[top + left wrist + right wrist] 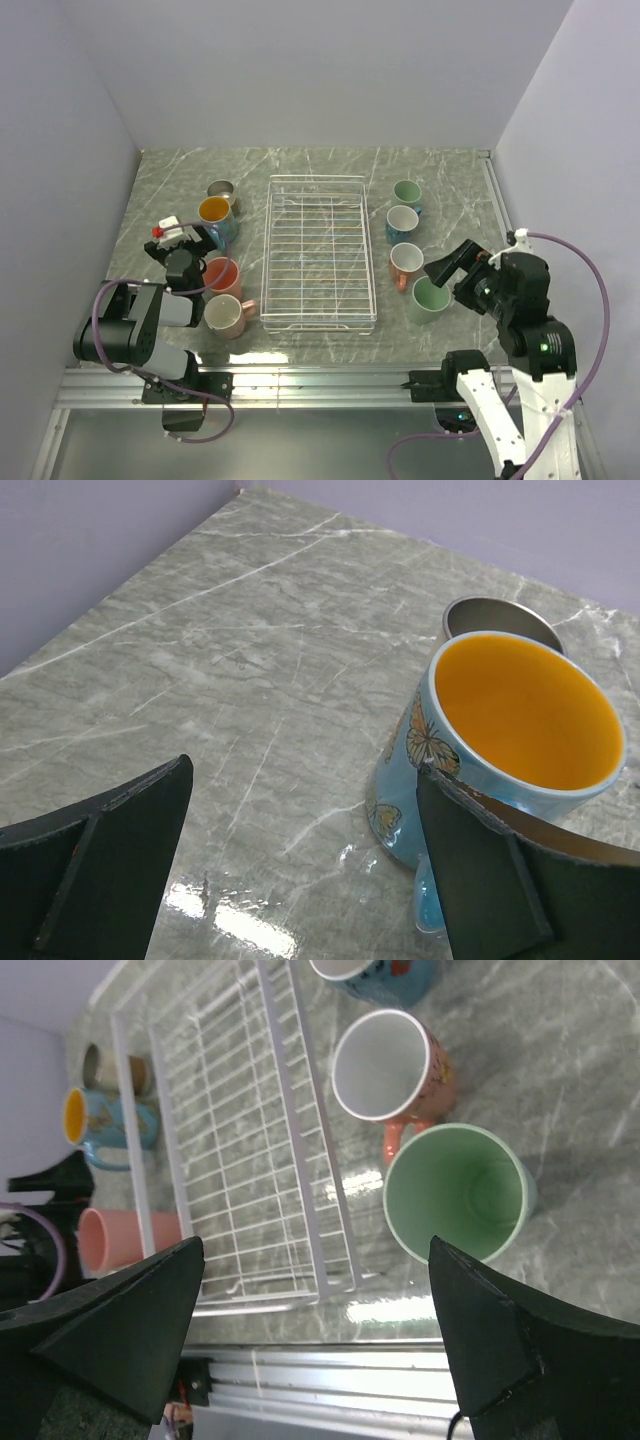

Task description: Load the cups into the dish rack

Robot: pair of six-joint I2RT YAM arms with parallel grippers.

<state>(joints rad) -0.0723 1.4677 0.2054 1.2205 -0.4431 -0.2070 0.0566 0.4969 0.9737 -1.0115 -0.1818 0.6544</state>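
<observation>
The white wire dish rack (318, 250) stands empty mid-table. Left of it stand a metallic grey cup (221, 189), a blue mug with an orange inside (216, 212), a salmon pink mug (221, 274) and a pink-and-cream mug (226, 314). Right of it stand a green mug (406, 193), a blue mug with a white inside (402, 221), a pink mug with a white inside (406, 260) and a mint green cup (430, 298). My left gripper (186, 242) is open and empty just left of the blue mug (520, 730). My right gripper (452, 272) is open and empty above the mint cup (458, 1192).
In the left wrist view the grey cup (495, 620) stands right behind the blue mug. The rack's near rim (300, 1290) lies close to the table's front edge and its metal rail (320, 385). Walls close in the left, back and right sides.
</observation>
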